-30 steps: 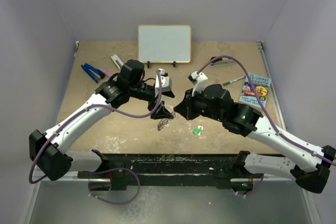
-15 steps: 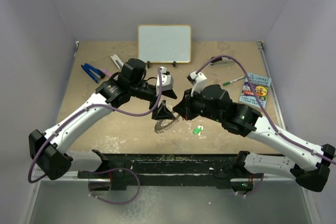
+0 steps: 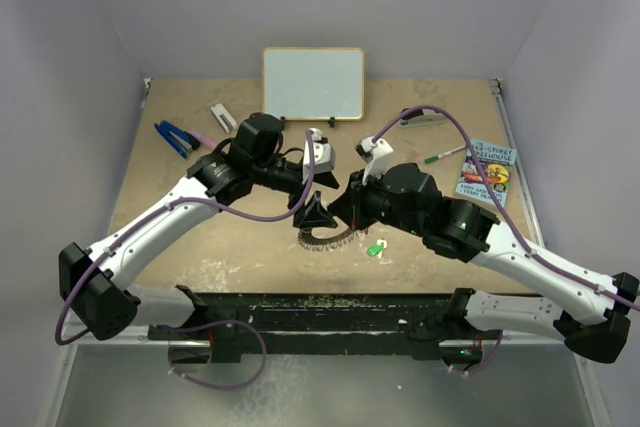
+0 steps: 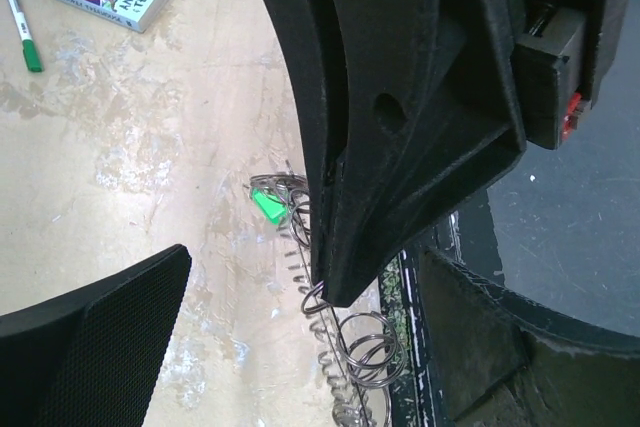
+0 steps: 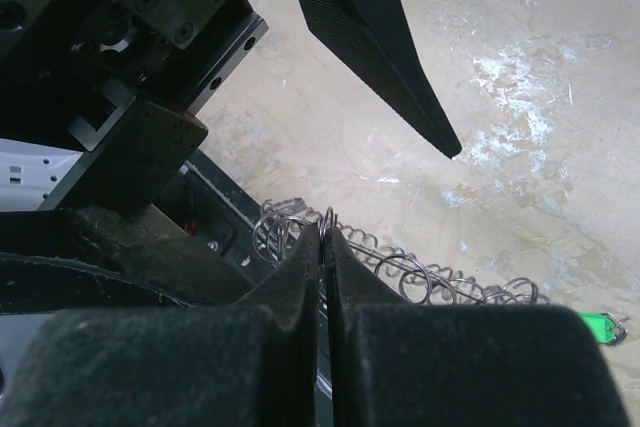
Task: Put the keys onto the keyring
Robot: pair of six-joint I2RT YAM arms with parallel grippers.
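Two grippers meet at the keyring; the right gripper is pinched tight on its rim; the left gripper gapes wide, empty. The green key lies just beside.

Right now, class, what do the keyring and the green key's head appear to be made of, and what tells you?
The keyring: probably steel, bright silver finish; its thin wire loops glint. The green key's head: likely plastic; flat, uniform, saturated colour.

The tan table carries a whiteboard, a book, a green-capped pen and a green key.
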